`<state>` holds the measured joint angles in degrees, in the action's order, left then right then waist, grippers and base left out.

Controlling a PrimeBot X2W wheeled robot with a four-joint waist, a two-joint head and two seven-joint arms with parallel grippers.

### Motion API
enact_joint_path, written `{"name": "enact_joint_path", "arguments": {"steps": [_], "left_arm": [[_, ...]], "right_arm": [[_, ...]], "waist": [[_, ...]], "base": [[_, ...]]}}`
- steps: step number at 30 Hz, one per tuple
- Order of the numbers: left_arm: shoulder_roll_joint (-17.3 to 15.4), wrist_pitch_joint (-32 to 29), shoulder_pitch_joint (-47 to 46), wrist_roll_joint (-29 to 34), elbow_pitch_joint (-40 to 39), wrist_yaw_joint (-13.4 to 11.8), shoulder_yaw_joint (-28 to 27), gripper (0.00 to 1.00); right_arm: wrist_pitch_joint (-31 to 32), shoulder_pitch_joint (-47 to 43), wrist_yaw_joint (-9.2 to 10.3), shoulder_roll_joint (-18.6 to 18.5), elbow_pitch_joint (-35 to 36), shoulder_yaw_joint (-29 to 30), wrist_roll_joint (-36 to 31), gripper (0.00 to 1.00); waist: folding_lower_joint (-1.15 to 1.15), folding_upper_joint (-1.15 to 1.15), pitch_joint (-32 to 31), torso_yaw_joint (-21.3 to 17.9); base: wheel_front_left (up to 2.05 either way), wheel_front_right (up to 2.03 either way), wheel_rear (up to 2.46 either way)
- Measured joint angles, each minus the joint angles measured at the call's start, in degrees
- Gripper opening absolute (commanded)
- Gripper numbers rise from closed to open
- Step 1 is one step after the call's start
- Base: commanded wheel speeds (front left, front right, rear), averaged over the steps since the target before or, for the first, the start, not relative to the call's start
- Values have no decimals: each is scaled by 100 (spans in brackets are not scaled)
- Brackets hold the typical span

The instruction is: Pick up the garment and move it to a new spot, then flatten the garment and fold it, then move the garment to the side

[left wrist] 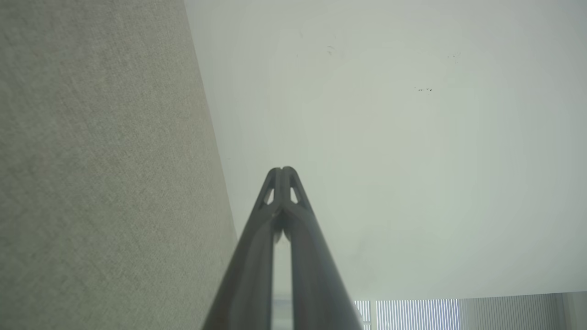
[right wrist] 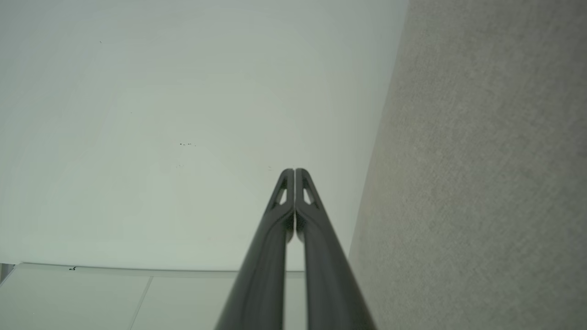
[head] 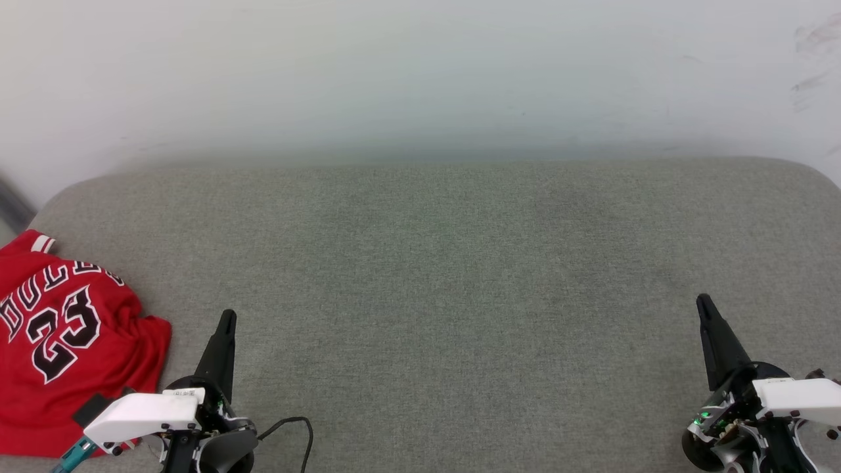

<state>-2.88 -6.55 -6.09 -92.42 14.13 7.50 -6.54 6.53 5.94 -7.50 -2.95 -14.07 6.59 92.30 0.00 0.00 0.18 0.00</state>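
The garment (head: 59,341), a red jersey with black white-outlined lettering and the number 23, lies loosely bunched at the left edge of the grey cushioned surface (head: 447,276) in the head view. My left gripper (head: 227,316) hovers just right of it, fingers pressed together and holding nothing. Far across the surface at the lower right, my right gripper (head: 703,302) is likewise shut and empty. In the left wrist view the left gripper (left wrist: 283,170) points past the grey fabric toward a pale wall. The right wrist view has the right gripper (right wrist: 294,171) closed tip to tip.
A white wall (head: 420,72) rises behind the cushioned surface. A black cable (head: 299,424) loops beside my left wrist. The cushion's rounded back corners curve down at far left and far right. A dark strip (head: 13,203) shows at the far left edge.
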Motion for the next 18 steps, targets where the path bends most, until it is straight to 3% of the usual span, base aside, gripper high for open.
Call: {"name": "enact_joint_path", "arguments": {"steps": [18], "left_arm": [[0, 0, 0, 0, 0, 0, 0, 0]], "right_arm": [[0, 0, 0, 0, 0, 0, 0, 0]], "waist": [[0, 0, 0, 0]], "base": [[0, 0, 0]]}}
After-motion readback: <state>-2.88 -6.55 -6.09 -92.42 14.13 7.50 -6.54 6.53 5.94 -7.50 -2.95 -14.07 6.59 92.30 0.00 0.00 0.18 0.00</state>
